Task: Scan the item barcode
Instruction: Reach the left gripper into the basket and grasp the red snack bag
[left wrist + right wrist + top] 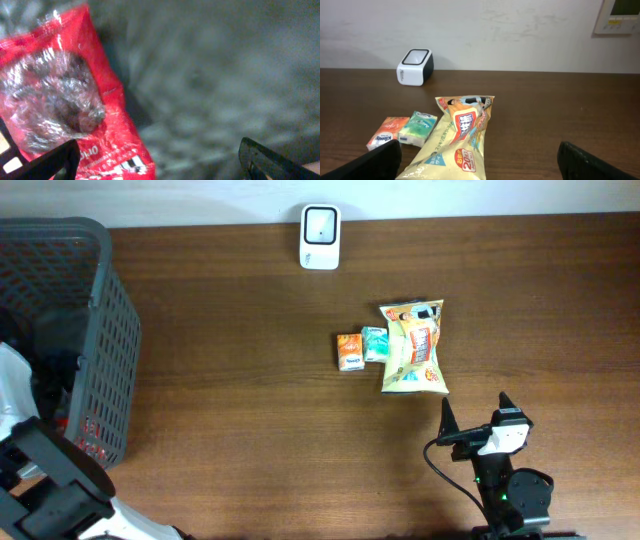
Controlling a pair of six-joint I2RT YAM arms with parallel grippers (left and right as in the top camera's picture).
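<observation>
**Nothing at the scanner yet, both hands empty**

The scanner (320,237) sits at the far edge of the table with nothing in front of its window. Well apart from it, nearer the robot and to its right, lies a yellow snack bag (413,348). A green tissue pack (374,343) and an orange tissue pack (349,351) lie just beside the bag, on its scanner-ward side. Whether any of these has been scanned cannot be told.

The right gripper (474,406) hovers beyond the bag, farther again from the scanner, with its jaws spread wide and holding nothing.

Far to the scanner's left stands the grey basket (105,330). The left gripper (159,145) appears to be down inside it, jaws wide and empty. A red packet (60,100) lies close by one finger, though that view is blurred.

The red packet looks like the item in hand, so the task seems barely begun. Grasping it, lifting it out, carrying it to the scanner and turning its barcode to the window all remain.
</observation>
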